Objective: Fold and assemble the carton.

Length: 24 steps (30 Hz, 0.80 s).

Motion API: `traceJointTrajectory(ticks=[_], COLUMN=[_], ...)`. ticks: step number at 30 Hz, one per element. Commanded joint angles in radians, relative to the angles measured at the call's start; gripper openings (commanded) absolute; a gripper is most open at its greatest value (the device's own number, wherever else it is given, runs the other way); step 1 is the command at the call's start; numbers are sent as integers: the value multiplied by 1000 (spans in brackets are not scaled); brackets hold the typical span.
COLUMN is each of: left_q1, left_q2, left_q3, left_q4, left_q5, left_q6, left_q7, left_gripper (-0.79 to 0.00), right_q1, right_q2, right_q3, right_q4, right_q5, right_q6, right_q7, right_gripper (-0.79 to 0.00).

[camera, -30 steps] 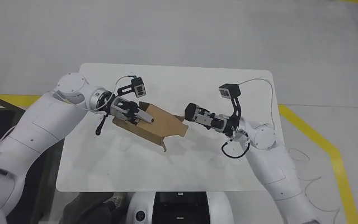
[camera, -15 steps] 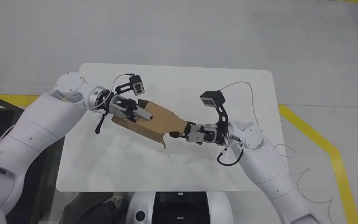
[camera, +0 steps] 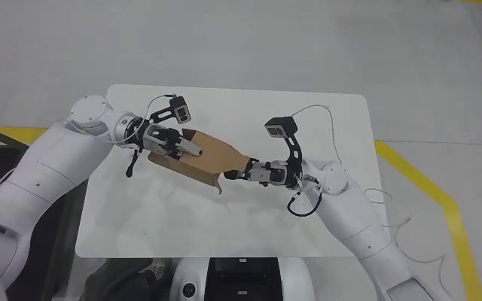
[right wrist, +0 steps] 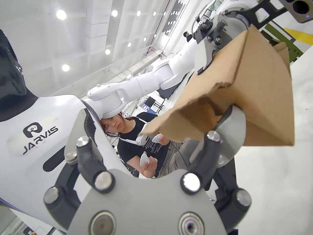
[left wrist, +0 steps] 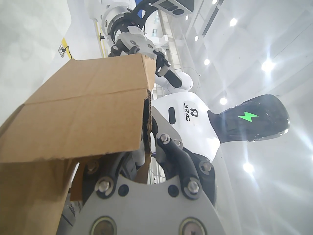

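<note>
A brown carton [camera: 207, 156], partly folded, hangs tilted over the white table between both arms. My left gripper [camera: 184, 147] is shut on the carton's left end; in the left wrist view the carton [left wrist: 80, 113] wall runs down between the fingers of the left gripper [left wrist: 146, 147]. My right gripper [camera: 237, 174] stands open at the carton's right, open end. In the right wrist view one white finger [right wrist: 234, 123] presses against the carton [right wrist: 264, 94] under a loose flap [right wrist: 176, 121], with the other finger well apart from it.
The white table [camera: 301, 113] has bare surface on every side of the carton. A thin cable [camera: 331, 113] loops from the right arm's camera mount. Grey floor with yellow tape [camera: 429, 188] lies beyond the table's right edge.
My right arm has swung left and its gripper has come up against the carton's right end. The carton's right end has tipped a little; the left gripper has kept its hold.
</note>
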Motion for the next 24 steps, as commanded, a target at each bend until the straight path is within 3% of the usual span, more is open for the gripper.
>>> traceJointTrajectory(ticks=[1, 8, 24], left_q1=[-6, -12, -7], left_q2=[0, -19, -77], left_q3=[-12, -37, -88], left_q4=[26, 85, 165], left_q5=[5, -28, -3], left_q6=[-26, -33, -39], left_q7=[0, 0, 3], left_gripper=[-785, -785, -785], right_q1=[-13, -53, 7], right_q2=[5, 17, -23], right_q3=[18, 37, -114], right_q4=[-8, -64, -70], right_q5=[22, 69, 84], right_q6=[8, 42, 4], right_q7=[8, 42, 4], right_gripper=[0, 0, 0])
